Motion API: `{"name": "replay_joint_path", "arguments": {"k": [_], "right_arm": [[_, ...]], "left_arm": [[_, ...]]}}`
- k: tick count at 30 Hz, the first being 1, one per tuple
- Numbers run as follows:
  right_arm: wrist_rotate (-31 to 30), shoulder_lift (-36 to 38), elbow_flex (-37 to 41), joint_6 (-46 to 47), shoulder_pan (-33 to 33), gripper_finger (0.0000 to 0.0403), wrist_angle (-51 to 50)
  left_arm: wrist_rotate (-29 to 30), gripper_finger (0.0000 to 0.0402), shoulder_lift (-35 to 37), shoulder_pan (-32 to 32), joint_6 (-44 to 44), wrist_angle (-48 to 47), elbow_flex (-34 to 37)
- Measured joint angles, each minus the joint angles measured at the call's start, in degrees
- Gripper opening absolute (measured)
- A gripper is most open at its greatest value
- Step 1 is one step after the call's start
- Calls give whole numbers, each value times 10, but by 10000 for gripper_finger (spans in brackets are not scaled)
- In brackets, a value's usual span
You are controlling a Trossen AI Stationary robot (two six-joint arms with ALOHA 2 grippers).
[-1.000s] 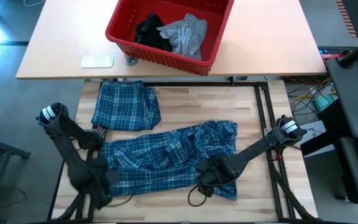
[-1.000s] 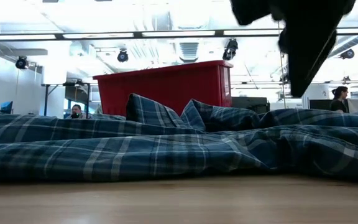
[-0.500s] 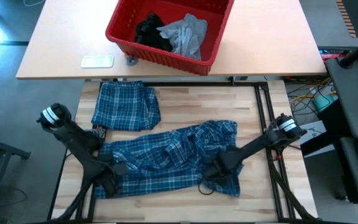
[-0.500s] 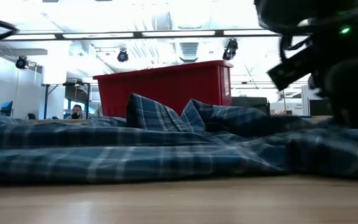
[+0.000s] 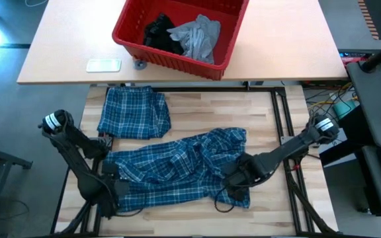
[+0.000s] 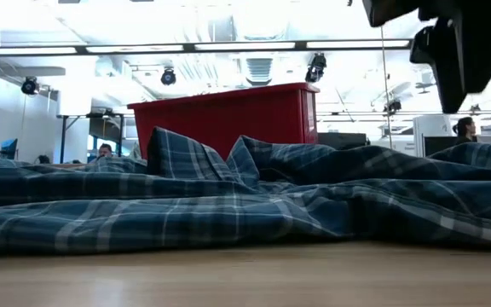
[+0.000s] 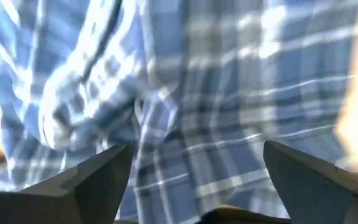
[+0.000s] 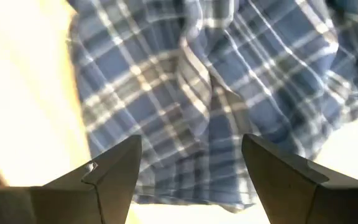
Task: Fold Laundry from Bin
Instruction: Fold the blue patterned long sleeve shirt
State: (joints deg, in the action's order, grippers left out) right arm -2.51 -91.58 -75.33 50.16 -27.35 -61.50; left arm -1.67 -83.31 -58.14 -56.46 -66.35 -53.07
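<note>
high view: plaid shirt (image 5: 177, 168) lies rumpled across the wooden table (image 5: 270, 112), a folded plaid piece (image 5: 134, 112) just behind it. left gripper (image 5: 111, 192) sits at its left end, right gripper (image 5: 238, 177) at its right end. red bin (image 5: 132, 41) on the far desk holds a grey t-shirt (image 5: 196, 36) and black garment (image 5: 159, 32); a pale flat object (image 5: 103, 65) lies beside it.
low view: cloth ridges hide the bin's base.
wrist views: both jaws spread, over plaid, nothing pinched.

Bright ceiling lamps (image 6: 194, 48) gave strong glare in the low view. Both wrist views were blurred and overexposed. The high view was evenly lit, shadows soft.
</note>
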Motion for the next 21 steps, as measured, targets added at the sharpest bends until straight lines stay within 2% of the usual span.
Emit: {"name": "replay_joint_path", "arguments": {"k": [5,7,10,14,17,21], "right_arm": [[5,7,37,25,12,274,32],[12,-2,52,13,22,274,55],[31,-31,68,-13,42,274,120],[26,-73,73,-27,72,262,121],[33,-89,70,-33,85,230,120],[84,-93,53,-51,85,147,122]], "left_arm": [[45,345,17,6,21,-4,-33],[87,345,25,11,25,15,-38],[133,345,29,33,32,80,-32],[133,345,12,56,50,193,6],[132,346,-13,58,47,260,37],[113,346,-56,54,32,290,61]]}}
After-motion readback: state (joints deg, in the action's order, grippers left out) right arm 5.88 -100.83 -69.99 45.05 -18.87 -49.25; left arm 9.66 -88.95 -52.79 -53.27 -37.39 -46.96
